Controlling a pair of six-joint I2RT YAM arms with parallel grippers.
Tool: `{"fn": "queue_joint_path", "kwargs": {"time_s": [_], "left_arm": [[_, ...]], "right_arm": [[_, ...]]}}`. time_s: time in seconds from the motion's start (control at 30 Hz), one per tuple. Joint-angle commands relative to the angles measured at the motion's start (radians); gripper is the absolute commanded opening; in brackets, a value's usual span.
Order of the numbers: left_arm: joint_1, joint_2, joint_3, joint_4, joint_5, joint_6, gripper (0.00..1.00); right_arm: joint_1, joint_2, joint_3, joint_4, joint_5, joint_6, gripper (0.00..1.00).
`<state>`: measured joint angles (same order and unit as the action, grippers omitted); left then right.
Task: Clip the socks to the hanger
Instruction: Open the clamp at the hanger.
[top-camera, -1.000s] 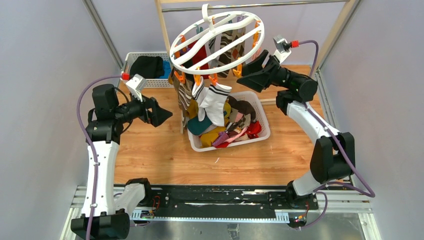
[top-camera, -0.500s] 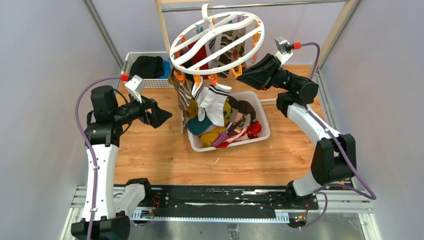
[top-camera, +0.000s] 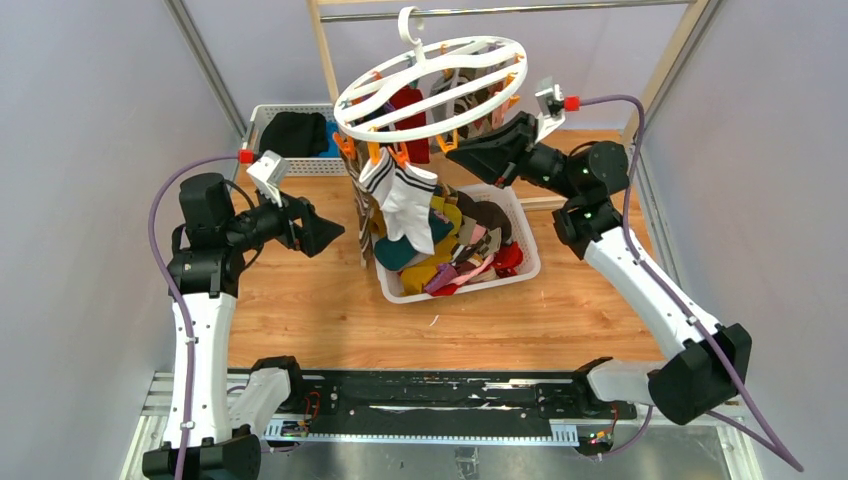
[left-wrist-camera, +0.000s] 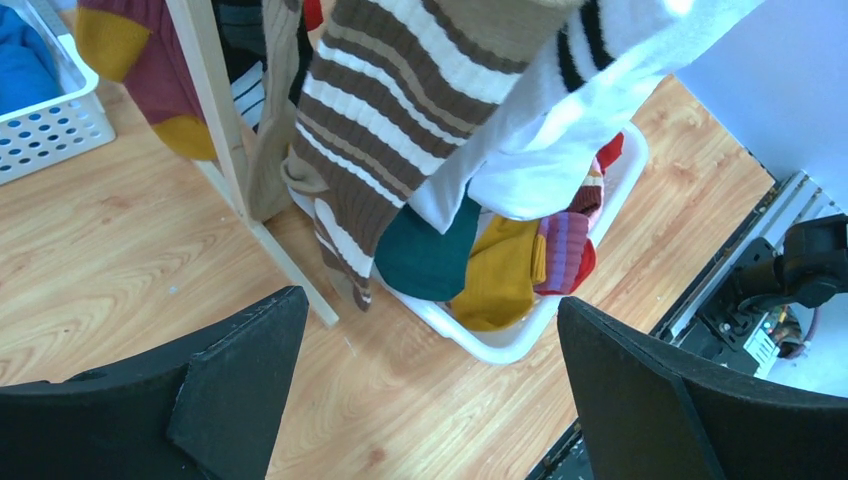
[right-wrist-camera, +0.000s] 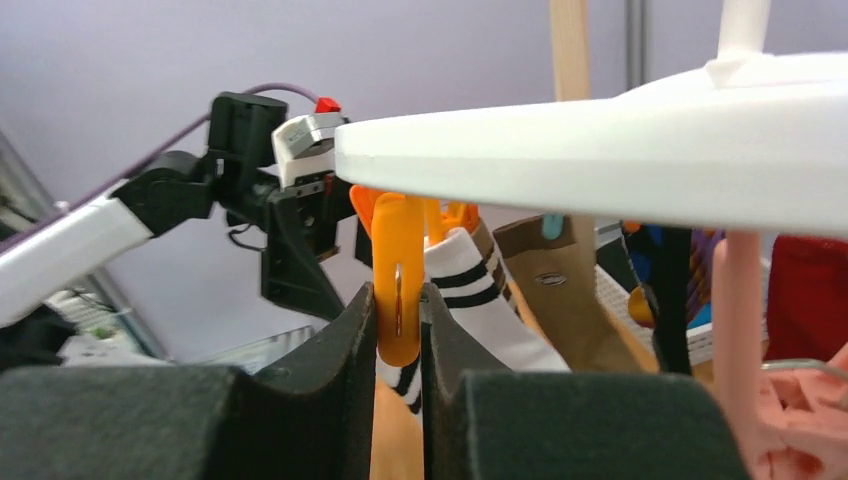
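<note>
Well, nearest the arm bases the left jaws hung spread wide over the wooden counter (top-camera: 320, 310), holding nothing and pointing toward the white basket (left-wrist-camera: 505, 345) just beside them. That basket was heaped with loose socks (top-camera: 450, 265), teal, yellow, red and pink, all waiting for a clip.

Up above it, a white striped sock (top-camera: 410, 200) and a brown striped sock (left-wrist-camera: 370, 150) were dangling from the hanger (right-wrist-camera: 620, 160), toes hanging in the air. Higher and farther back, the right jaws were clamped on an orange clip (right-wrist-camera: 398, 260) under the ring's rim, one finger on each side of it, with the white sock's cuff right behind. The ring sat tilted on its hook from the metal rail (top-camera: 520, 10) of the wooden rack (left-wrist-camera: 215, 120).

My read on handling: these socks are light, soft and limp, so they'll fold and slump wherever they're pinched. Best taken near the cuff, with the fabric gathered so the clip bites a thick fold. The clip looks stiff and springy and wants a firm squeeze on its tails. The hanger is light plastic hung from one point, so any push should swing or tip it. Steady it first.
</note>
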<state>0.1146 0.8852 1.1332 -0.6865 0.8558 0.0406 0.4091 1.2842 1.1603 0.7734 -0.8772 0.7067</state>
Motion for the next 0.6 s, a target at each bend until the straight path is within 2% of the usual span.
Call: {"fn": "queue_joint_path", "kwargs": {"time_s": [0.0,0.17,0.23,0.33,0.57], "left_arm": [[0.003,-0.010,0.042,-0.006,0.024,-0.060,1.00],[0.003,-0.002,0.089,-0.040,0.043,-0.092,1.00],[0.003,-0.004,0.103,-0.056,0.044,-0.091,1.00],[0.003,-0.012,0.112,-0.068,0.049,-0.093,1.00],[0.003,-0.012,0.120,-0.056,0.022,-0.097,1.00]], "right_arm": [[0.131,-0.004,0.094,-0.414,0.275,-0.405,0.00],[0.259,0.044,0.145,-0.494,0.547,-0.565,0.00],[0.305,0.063,0.146,-0.492,0.679,-0.616,0.00],[0.349,0.096,0.146,-0.459,0.785,-0.664,0.00],[0.381,0.123,0.145,-0.412,0.829,-0.687,0.00]]}}
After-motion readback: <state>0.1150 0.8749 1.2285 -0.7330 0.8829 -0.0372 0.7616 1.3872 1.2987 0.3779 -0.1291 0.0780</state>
